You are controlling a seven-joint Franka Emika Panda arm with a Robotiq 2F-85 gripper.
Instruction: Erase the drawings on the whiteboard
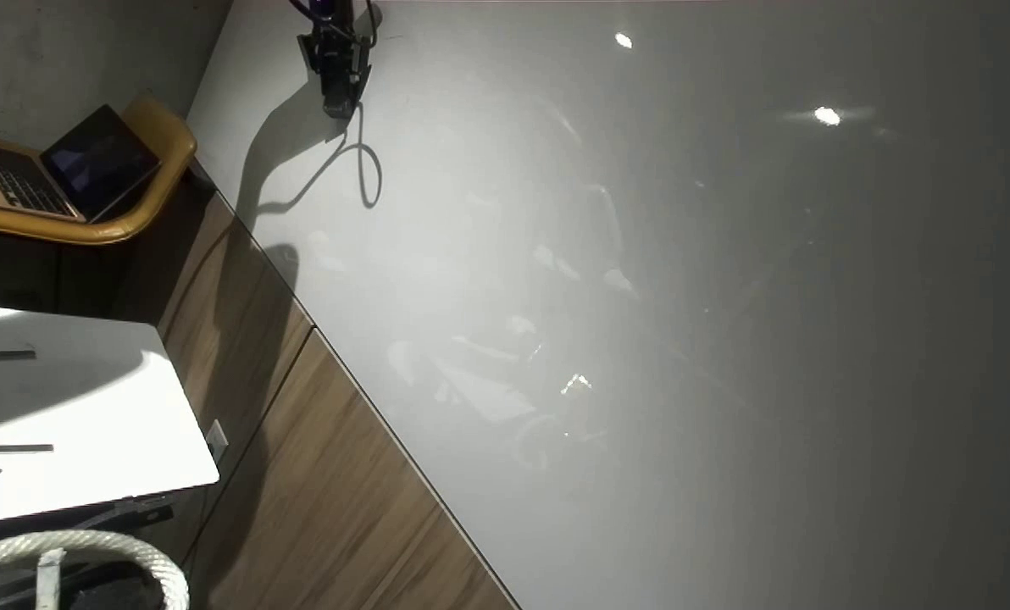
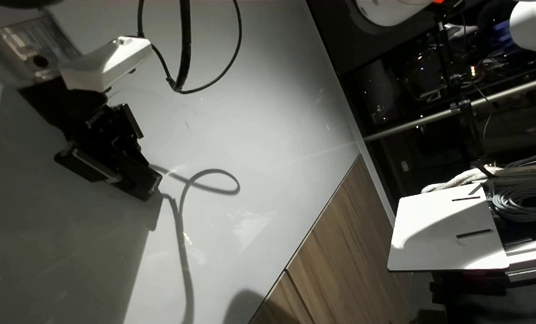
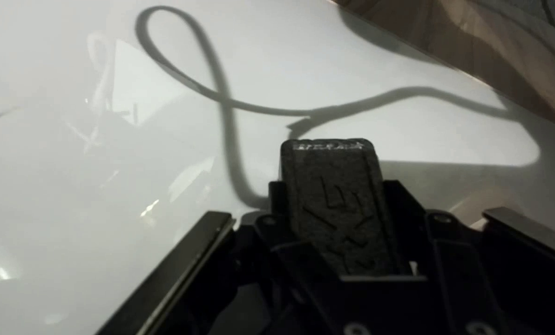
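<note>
seemingly a lab: laptop (image 1: 98, 168) on a tan chair (image 1: 171, 140), coiled cables (image 2: 526, 204), a large whiteboard (image 1: 666, 339)

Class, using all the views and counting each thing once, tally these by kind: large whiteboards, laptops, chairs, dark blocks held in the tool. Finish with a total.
Large whiteboard: 1
Laptop: 1
Chair: 1
Dark block: 1
Total: 4

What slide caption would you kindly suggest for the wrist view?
Dark block held in the gripper, with a looped shadow across the whiteboard.
</note>
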